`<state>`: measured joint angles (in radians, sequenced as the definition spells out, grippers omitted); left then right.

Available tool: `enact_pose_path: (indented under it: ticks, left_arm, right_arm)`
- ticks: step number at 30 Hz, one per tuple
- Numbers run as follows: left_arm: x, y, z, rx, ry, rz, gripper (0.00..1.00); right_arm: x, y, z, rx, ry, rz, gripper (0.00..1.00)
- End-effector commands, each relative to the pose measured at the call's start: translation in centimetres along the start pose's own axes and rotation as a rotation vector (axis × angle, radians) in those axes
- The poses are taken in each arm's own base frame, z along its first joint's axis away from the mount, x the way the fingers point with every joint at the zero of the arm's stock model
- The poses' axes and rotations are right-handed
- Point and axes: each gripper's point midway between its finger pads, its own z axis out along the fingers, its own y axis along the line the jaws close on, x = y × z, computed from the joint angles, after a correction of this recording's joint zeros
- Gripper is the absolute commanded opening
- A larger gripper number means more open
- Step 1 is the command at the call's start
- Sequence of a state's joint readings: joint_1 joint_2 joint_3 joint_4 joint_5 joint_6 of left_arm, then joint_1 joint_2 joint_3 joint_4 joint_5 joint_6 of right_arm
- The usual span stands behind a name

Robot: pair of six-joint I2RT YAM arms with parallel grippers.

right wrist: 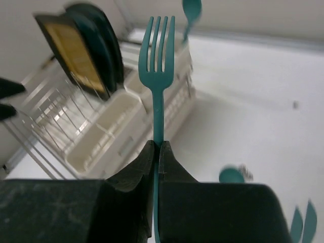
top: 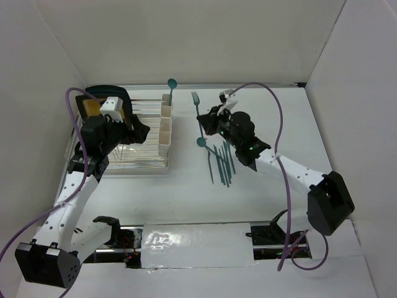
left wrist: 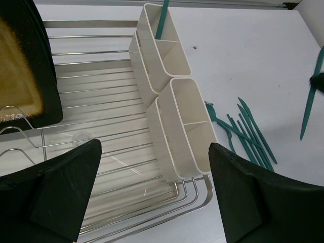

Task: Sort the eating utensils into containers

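Eating utensils [top: 221, 162] of thin teal plastic are mostly gathered in a loose pile on the counter [top: 279, 124], to the right of the containers [top: 165, 130]. One spoon [top: 172, 82] is already stood in the far container, and another spoon [top: 201, 142] lies at the far-left edge of the pile. A fork [right wrist: 158, 76] is held clear of the counter, tines up, clamped at its handle by the right end effector [right wrist: 157, 147], whose jaws are closed tightly on it. The left end effector [left wrist: 155, 147] is spread wide and grasps nothing. It hangs over the wire dish rack [left wrist: 101, 101], beside the containers.

Each piece is judged to be very light, smooth and somewhat springy, so it could pivot or slip in a narrow pinch. A hold across the flat of the handle, near its middle, is judged safest, since that leaves the working end free to be lowered into a cup. The tines and thin necks could be bent if they are squeezed.

The lower handle of the fork shows as a thin strip between the pads. The pile overlaps, so forks, knives and spoons cannot be counted or told apart. The floors of the containers cannot be seen. The rack and the yellow-and-black plate [right wrist: 76, 50] are blurred in the right wrist view.
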<state>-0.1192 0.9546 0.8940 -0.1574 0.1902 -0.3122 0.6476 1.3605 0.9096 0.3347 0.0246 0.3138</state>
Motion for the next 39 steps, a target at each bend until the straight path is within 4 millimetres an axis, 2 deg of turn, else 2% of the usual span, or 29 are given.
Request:
enact_pose_path:
  ticks: [1, 3, 4, 6, 9, 10, 11, 12, 14, 16, 17, 18, 20, 22, 23, 24, 28, 29, 35, 38, 39]
  left_arm:
    - [-0.7, -0.2, 0.2, 0.025, -0.025, 0.028, 1.00]
    - [-0.8, 0.0, 0.2, 0.015, -0.032, 0.028, 1.00]
    - [-0.7, -0.1, 0.2, 0.016, -0.032, 0.034, 1.00]
    - [-0.8, 0.3, 0.3, -0.001, -0.035, 0.036, 1.00]
    - [-0.7, 0.3, 0.4, -0.004, -0.030, 0.043, 1.00]
    - [-0.7, 0.3, 0.4, -0.002, -0.030, 0.043, 1.00]
    - [-0.7, 0.4, 0.4, -0.007, -0.028, 0.039, 1.00]
    - [-0.5, 0.5, 0.5, -0.011, -0.023, 0.039, 1.00]
    - [-0.6, 0.9, 0.6, -0.031, -0.029, 0.042, 1.00]
    - [-0.6, 1.1, 0.6, -0.045, -0.029, 0.046, 1.00]
    - [-0.7, 1.2, 0.6, -0.049, -0.031, 0.047, 1.00]
    - [-0.8, 1.3, 0.6, -0.053, -0.035, 0.047, 1.00]
    - [-0.7, 1.3, 0.6, -0.053, -0.035, 0.050, 1.00]
    - [-0.5, 1.4, 0.7, -0.057, -0.025, 0.052, 1.00]
    - [-0.8, 1.3, 0.7, -0.053, -0.027, 0.053, 1.00]
    - [-0.7, 1.3, 0.7, -0.049, -0.023, 0.052, 1.00]
    - [-1.0, 1.3, 0.3, -0.054, -0.044, 0.062, 1.00]
    - [-1.0, 1.4, 0.3, -0.059, -0.045, 0.062, 1.00]
    - [-0.9, 1.1, 0.4, -0.043, -0.039, 0.058, 1.00]
    - [-0.8, 1.0, 0.5, -0.039, -0.033, 0.055, 1.00]
    - [-0.8, 1.0, 0.4, -0.039, -0.035, 0.055, 1.00]
  right_arm:
    - [-7.9, 3.3, 1.1, -0.172, -0.261, -0.116, 0.00]
    - [-9.8, 3.6, 1.6, -0.198, -0.349, -0.121, 0.00]
    - [-12.4, 4.6, 1.0, -0.235, -0.470, -0.124, 0.00]
    - [-14.5, 5.3, 1.7, -0.262, -0.571, -0.132, 0.00]
    - [-15.8, 6.2, 4.6, -0.321, -0.583, -0.156, 0.00]
    - [-14.3, 6.4, 6.3, -0.352, -0.550, -0.167, 0.00]
    - [-15.6, 7.2, 6.5, -0.381, -0.582, -0.168, 0.00]
    - [-14.7, 6.8, 7.7, -0.390, -0.584, -0.166, 0.00]
    - [-15.4, 7.5, 8.2, -0.425, -0.620, -0.171, 0.00]
    - [-14.3, 7.0, 9.9, -0.431, -0.604, -0.166, 0.00]
    - [-15.0, 6.9, 10.3, -0.441, -0.615, -0.160, 0.00]
    - [-13.4, 6.7, 11.5, -0.454, -0.578, -0.134, 0.00]
    - [-13.2, 5.9, 11.8, -0.477, -0.592, -0.106, 0.00]
    - [-11.6, 4.8, 12.9, -0.481, -0.574, -0.078, 0.00]
    - [-11.9, 4.6, 13.1, -0.480, -0.579, -0.076, 0.00]
    - [-11.2, 4.4, 13.7, -0.482, -0.575, -0.069, 0.00]
    - [-9.8, 4.8, 14.9, -0.533, -0.552, -0.059, 0.00]
    - [-8.5, 4.4, 15.5, -0.533, -0.526, -0.051, 0.00]
    - [-8.7, 4.8, 15.5, -0.550, -0.543, -0.043, 0.00]
    - [-7.9, 5.5, 15.7, -0.560, -0.516, -0.047, 0.00]
    - [-8.4, 5.8, 15.5, -0.566, -0.527, -0.052, 0.00]
